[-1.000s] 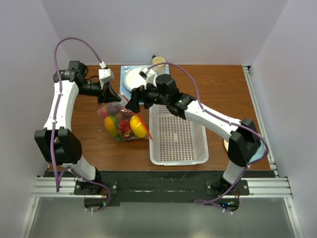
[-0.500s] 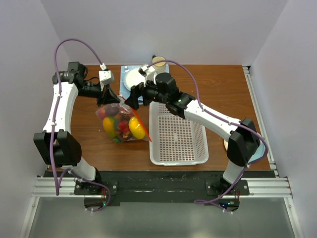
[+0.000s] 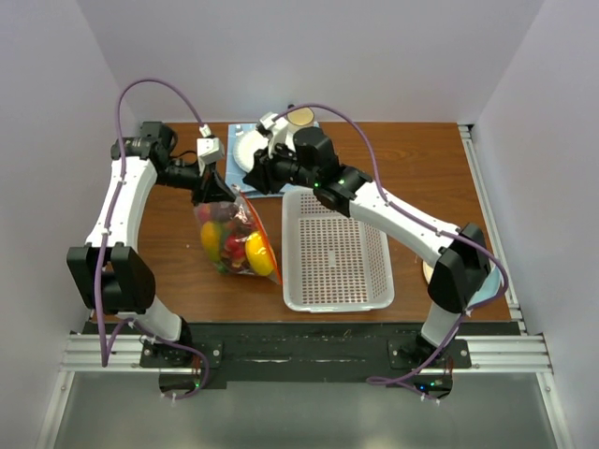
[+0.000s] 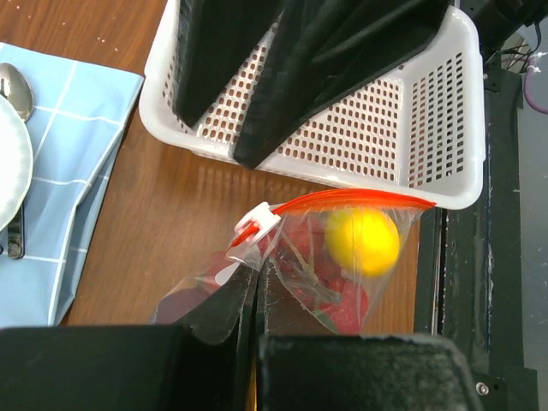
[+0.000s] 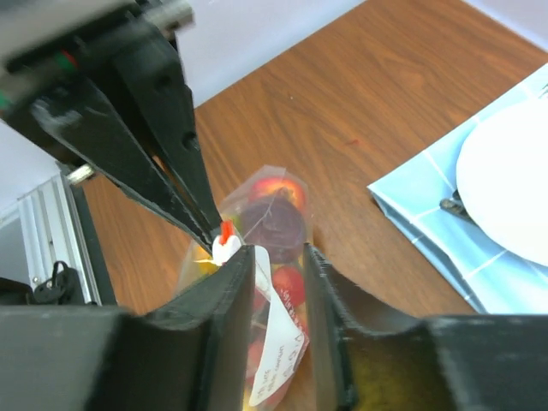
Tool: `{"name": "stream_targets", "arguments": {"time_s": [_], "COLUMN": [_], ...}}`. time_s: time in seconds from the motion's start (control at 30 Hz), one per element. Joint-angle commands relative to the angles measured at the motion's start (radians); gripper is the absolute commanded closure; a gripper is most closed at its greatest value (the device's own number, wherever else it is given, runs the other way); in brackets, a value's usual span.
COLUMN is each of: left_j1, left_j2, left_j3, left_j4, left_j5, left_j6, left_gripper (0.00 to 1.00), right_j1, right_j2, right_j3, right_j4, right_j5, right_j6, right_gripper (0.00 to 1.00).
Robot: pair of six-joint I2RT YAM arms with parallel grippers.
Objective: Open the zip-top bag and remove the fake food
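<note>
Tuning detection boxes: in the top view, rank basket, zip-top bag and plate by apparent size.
1. white basket
2. zip-top bag
3. white plate, partly hidden, so its place against the bag is unsure

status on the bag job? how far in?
Done: left gripper is shut on the top edge of the zip-top bag. In hand: right gripper is just short of that edge by the white slider, jaws apart. Left: zip strip looks closed and the fake food is inside; nothing out yet.

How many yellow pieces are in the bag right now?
2. One yellow piece sits on the bag's left side, the other on its right, next to the basket. More may be hidden under other pieces.
</note>
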Motion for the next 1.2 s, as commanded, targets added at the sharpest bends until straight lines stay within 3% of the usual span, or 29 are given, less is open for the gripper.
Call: {"name": "stream_targets", "arguments": {"time_s": [0.0, 0.13, 0.33, 0.6, 1.03, 1.17], "left_j1": [-0.002, -0.002, -0.004, -0.004, -0.013, -0.018], "left_j2": [0.011, 0.015, 0.012, 0.004, 0.014, 0.017], "left_j3": [0.005, 0.020, 0.030, 0.033, 0.030, 0.034], "left_j4": [0.017, 0.017, 0.033, 0.034, 0.035, 0.041], "left_j5": [0.048, 0.049, 0.048, 0.043, 0.034, 0.030], "left_j6": [-0.024, -0.027, -0.037, -0.037, -0.042, -0.047], "left_gripper": [1.00, 1.00, 1.00, 1.00, 1.00, 1.00], "right_j1": [0.002, 0.002, 0.005, 0.006, 0.008, 0.011], "right_j2": [0.005, 0.023, 0.034, 0.056, 0.071, 0.071], "right_j3": [0.074, 0.077, 0.042, 0.028, 0.010, -0.007], "right_j4": [-0.020, -0.022, 0.012, 0.043, 0.110, 0.129], "right_j5": [-0.041, -0.069, -0.081, -0.101, -0.138, -0.138], "right_j6": [-0.035, -0.018, 0.001, 0.025, 0.085, 0.096], "right_gripper": [0.54, 0.32, 0.31, 0.46, 0.53, 0.69]}}
